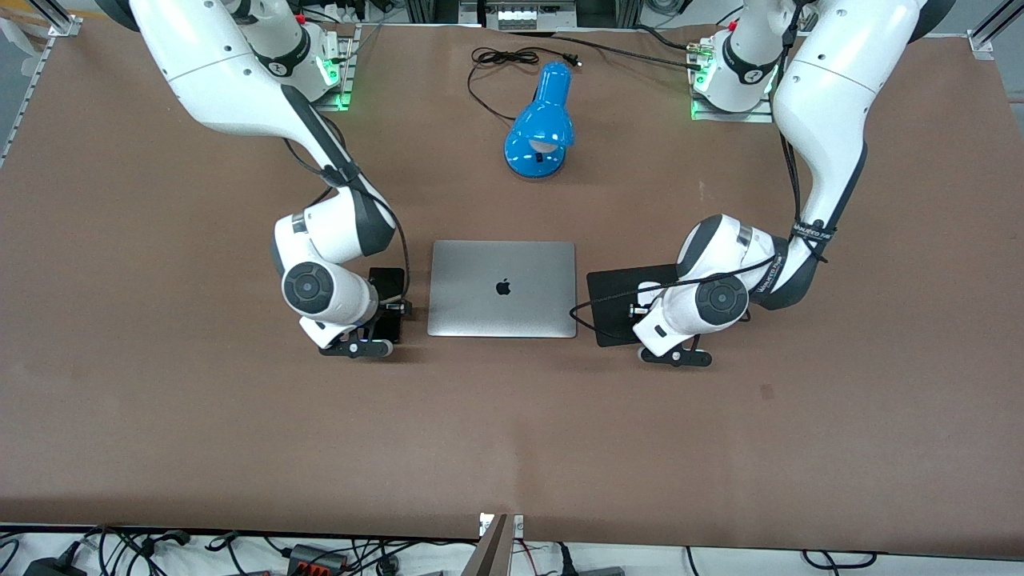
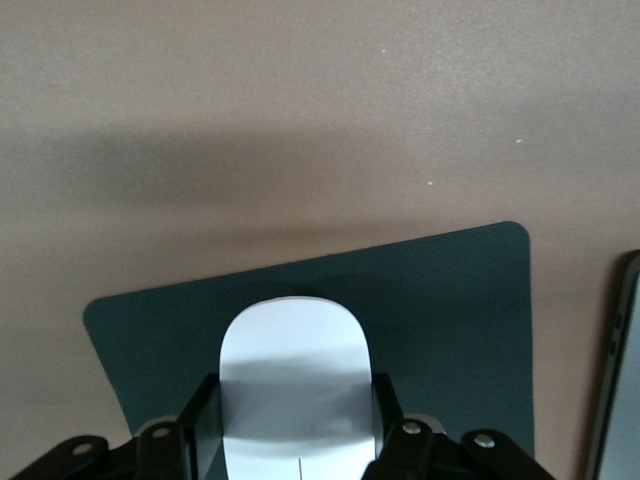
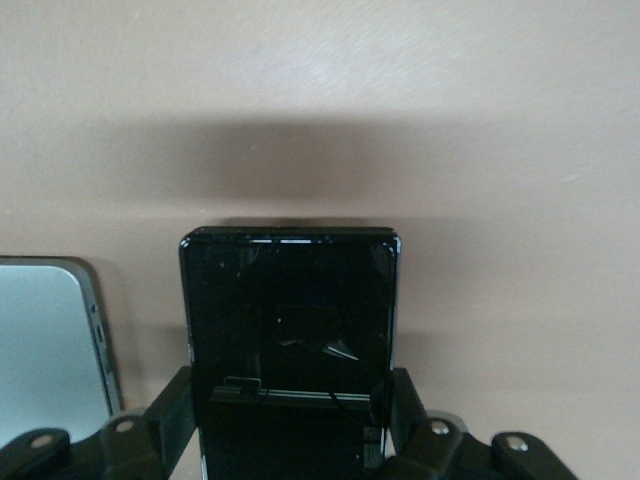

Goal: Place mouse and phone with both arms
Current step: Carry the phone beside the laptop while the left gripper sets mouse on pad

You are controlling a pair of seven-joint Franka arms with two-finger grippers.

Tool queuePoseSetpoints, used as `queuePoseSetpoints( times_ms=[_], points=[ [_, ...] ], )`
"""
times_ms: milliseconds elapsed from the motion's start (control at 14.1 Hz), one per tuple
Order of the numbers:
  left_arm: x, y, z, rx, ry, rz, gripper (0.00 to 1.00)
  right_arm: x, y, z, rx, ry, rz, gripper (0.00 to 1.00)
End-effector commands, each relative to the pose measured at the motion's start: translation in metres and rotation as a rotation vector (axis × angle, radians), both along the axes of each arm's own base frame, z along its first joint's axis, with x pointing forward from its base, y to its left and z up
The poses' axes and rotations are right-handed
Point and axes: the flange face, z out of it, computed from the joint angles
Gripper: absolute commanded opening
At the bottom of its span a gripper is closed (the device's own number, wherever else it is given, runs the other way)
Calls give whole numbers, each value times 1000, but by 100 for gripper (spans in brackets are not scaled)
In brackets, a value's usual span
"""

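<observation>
The white mouse (image 2: 295, 370) rests on the square black mat (image 2: 450, 300), which lies beside the laptop toward the left arm's end of the table (image 1: 612, 296). My left gripper (image 2: 296, 420) is low over the mat (image 1: 650, 310), with a finger pressed against each side of the mouse. The arm hides the mouse in the front view. The black phone (image 3: 290, 310) is held just above the table beside the laptop, toward the right arm's end (image 1: 387, 282). My right gripper (image 3: 290, 410) is low over it (image 1: 390, 308), its fingers against the phone's long edges.
A closed silver laptop (image 1: 502, 288) lies between the phone and the mat; its edge shows in both wrist views (image 2: 620, 400) (image 3: 45, 340). A blue desk lamp (image 1: 542, 120) with a black cord lies farther from the front camera, between the arm bases.
</observation>
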Motion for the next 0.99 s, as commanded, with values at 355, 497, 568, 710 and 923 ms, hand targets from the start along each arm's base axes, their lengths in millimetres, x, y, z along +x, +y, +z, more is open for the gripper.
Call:
queuePoseSetpoints(
  times_ms=[355, 497, 568, 710, 923],
  points=[
    [-1, 1, 4, 23, -15, 15, 100, -12, 22, -7, -13, 4, 42, 30],
    [8, 15, 23, 31, -20, 31, 100, -15, 20, -10, -16, 12, 30, 68],
    [15, 28, 41, 39, -25, 41, 100, -14, 18, -10, -17, 14, 22, 100],
    [30, 58, 78, 40, -45, 55, 100, -11, 15, 0, -14, 11, 15, 100],
    [37, 90, 147, 62, -87, 86, 100, 6, 1, 80, -1, -51, 16, 100]
  ],
)
